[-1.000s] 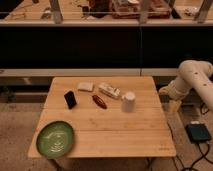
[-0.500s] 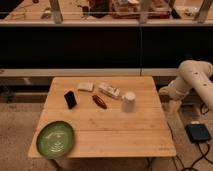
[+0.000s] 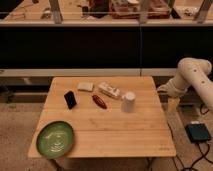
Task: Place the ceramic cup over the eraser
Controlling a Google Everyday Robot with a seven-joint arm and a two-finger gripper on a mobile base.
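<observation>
Since nothing is gripped yet, we read this as the approach step, before any pickup.

Left to right:
- The round green plate [image 3: 56, 139] sits at the front-left corner of the light wooden table [image 3: 125, 142].
- The small black slab-like eraser [image 3: 70, 99] is left of middle. It looks to be standing on edge, long axis near vertical with a slight lean, broad face roughly toward the camera.
- The pale flat rectangular block [image 3: 85, 86] lies behind and right of the eraser.
- The reddish-brown oblong thing [image 3: 99, 101] lies on a diagonal, back-left to front-right.
- The long white packet with markings [image 3: 109, 90] is just behind it on a similar diagonal.
- The plain white tapered ceramic cup [image 3: 128, 102] stands right of centre, long axis vertical. It is near the packet but apart from it, and well apart from the eraser. We cannot tell if its mouth faces up or down.
- The gripper [image 3: 165, 91], on the white arm, hangs at the table's right edge, right of the cup and not touching it. We see nothing in it and it is wide open.
- A flat black device [image 3: 198, 132] lies on the floor at far right.

Next move, in our judgement: bring the gripper left to the cup, take its side and lift. Then carry it left past the oblong thing and lower it mouth-down around the eraser, inverting it first if the mouth is up. The rim could clip and tip the eraser.
</observation>
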